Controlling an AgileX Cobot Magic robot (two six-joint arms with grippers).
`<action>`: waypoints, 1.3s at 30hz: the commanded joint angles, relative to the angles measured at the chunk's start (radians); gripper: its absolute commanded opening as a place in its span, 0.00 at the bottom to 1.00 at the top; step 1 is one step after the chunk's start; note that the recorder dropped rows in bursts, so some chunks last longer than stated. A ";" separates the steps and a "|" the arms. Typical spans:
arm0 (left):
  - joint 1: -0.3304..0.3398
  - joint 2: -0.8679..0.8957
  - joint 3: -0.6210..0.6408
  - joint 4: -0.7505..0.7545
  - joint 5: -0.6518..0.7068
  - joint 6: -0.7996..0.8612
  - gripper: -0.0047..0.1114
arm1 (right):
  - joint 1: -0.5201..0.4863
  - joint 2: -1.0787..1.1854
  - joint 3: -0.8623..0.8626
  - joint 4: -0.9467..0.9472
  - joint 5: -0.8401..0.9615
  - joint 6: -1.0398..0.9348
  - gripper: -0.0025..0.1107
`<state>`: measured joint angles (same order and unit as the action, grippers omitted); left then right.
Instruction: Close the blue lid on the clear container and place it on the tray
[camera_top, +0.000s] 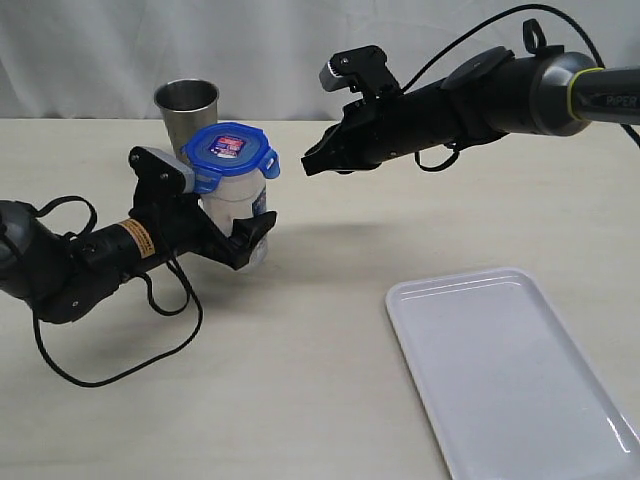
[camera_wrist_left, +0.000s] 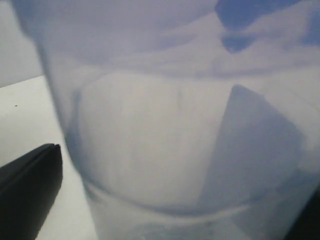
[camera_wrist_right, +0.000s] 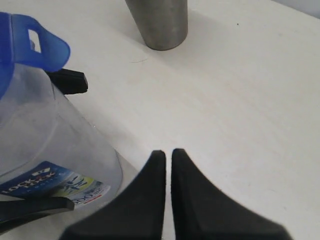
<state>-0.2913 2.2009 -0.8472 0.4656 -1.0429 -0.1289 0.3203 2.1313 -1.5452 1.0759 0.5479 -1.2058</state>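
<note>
The clear container (camera_top: 240, 210) stands upright at the left, with the blue lid (camera_top: 232, 152) sitting on its rim. My left gripper (camera_top: 232, 238) is open around the container's lower body. Up close, the container (camera_wrist_left: 170, 130) fills the left wrist view, and one dark finger (camera_wrist_left: 27, 187) shows beside it. My right gripper (camera_top: 312, 162) hovers in the air just to the right of the lid, shut and empty. Its view shows the lid's tab (camera_wrist_right: 40, 42), the container (camera_wrist_right: 50, 150) and the gripper (camera_wrist_right: 168, 156) itself. The white tray (camera_top: 510, 370) lies at the front right.
A grey steel cup (camera_top: 187, 112) stands right behind the container, also seen as the steel cup (camera_wrist_right: 159, 22) in the right wrist view. A black cable (camera_top: 130, 340) loops on the table under the left arm.
</note>
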 joint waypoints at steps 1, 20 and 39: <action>-0.006 0.003 -0.004 -0.013 -0.059 -0.006 0.94 | -0.005 -0.006 0.005 0.005 0.015 -0.012 0.06; -0.006 0.003 -0.004 -0.026 -0.074 -0.006 0.93 | -0.005 -0.006 0.005 -0.019 0.035 -0.012 0.06; -0.006 0.003 -0.004 -0.030 -0.068 -0.006 0.61 | -0.005 -0.006 0.005 -0.019 0.052 -0.010 0.06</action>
<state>-0.2936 2.2009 -0.8472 0.4435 -1.1002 -0.1289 0.3203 2.1313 -1.5452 1.0653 0.5942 -1.2107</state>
